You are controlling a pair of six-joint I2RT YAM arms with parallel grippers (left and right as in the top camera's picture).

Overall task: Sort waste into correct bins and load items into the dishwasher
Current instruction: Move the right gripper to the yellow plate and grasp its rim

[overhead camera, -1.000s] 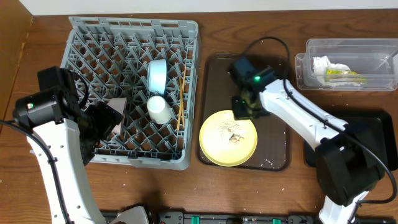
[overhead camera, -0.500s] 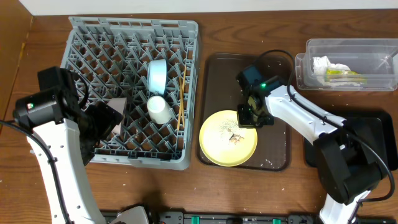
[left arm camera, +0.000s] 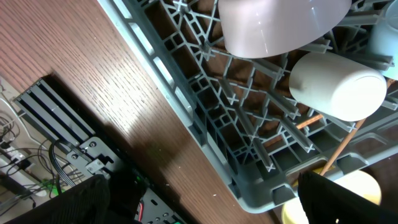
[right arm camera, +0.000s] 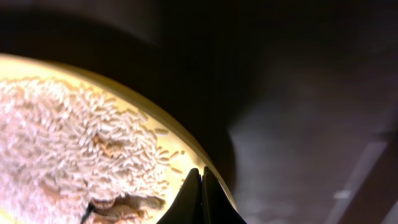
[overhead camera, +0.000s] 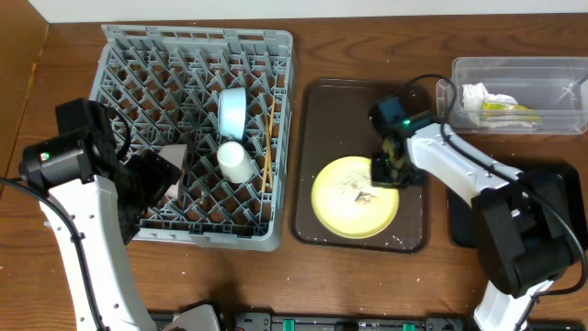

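Plate (overhead camera: 349, 210) with rice (right arm camera: 74, 137) lies under my right tool (right arm camera: 200, 180), which is closed tight at its rim. Left tool (left arm camera: 205, 202) gapes wide, empty, rack (left arm camera: 205, 118) just ahead.

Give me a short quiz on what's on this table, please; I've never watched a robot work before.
1. True or false: the yellow plate already stands in the grey dish rack.
2. Which of these lies in the clear tub? A) a metal fork B) a crumpled white napkin C) a glass bottle
3. What is the right gripper pinching?

Key:
1. False: it lies on the brown serving tray.
2. B
3. Nothing: it is shut, pressing against the inside of the yellow plate's rim.
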